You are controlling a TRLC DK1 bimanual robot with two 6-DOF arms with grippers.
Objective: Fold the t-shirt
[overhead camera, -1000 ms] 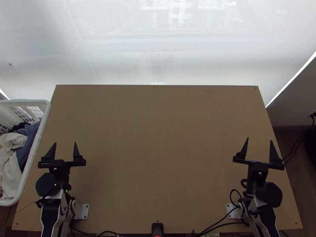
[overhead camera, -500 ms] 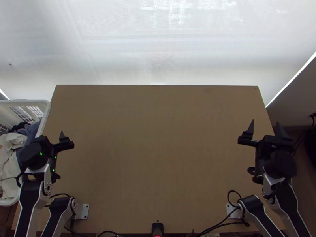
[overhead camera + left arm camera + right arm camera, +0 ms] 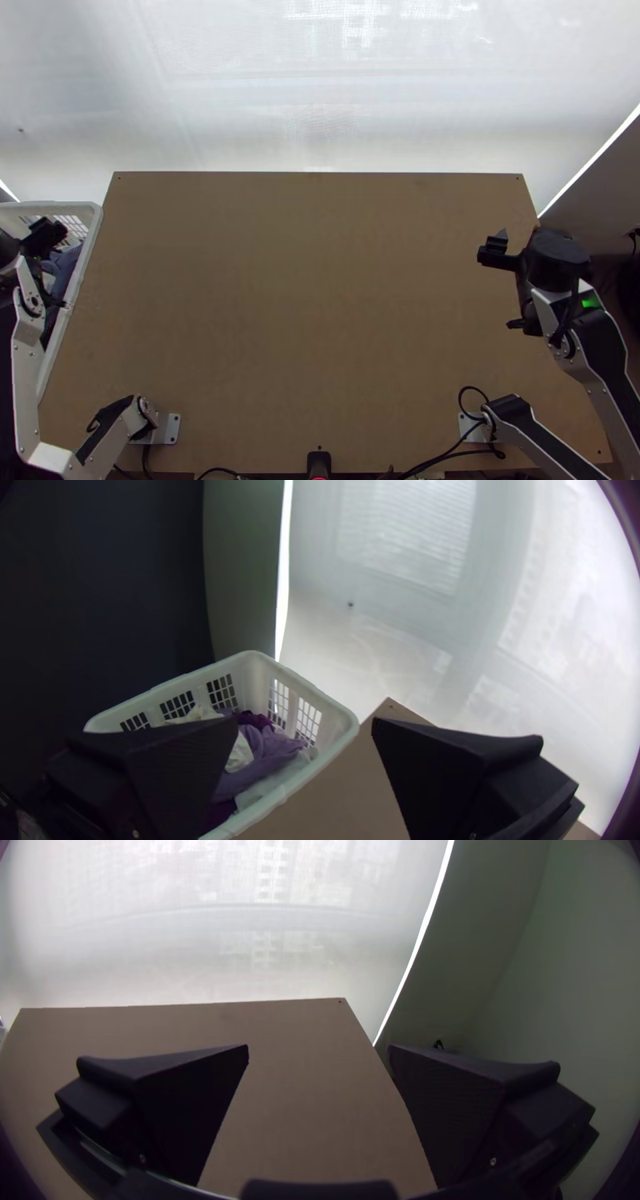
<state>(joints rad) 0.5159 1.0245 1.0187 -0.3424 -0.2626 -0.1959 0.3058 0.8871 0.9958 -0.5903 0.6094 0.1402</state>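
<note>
Our left end effector [image 3: 305,721] is over the white basket [image 3: 252,673], wide open and empty; our right end effector [image 3: 319,1047], also wide open and empty, is above the counter [image 3: 320,280]. We judge folding unstarted: picking, spreading and every fold remain. The basket holds bunched purple and pale clothes [image 3: 267,750], likely including the t-shirt; we cannot tell which.

Silver arms [image 3: 26,384], black inlays [image 3: 610,348]
Right arm [image 3: 594,386]: rounded black housing [image 3: 556,260], green light [image 3: 590,303], looped dark cables [image 3: 472,387] beside its silver base plate [image 3: 470,430].
</note>
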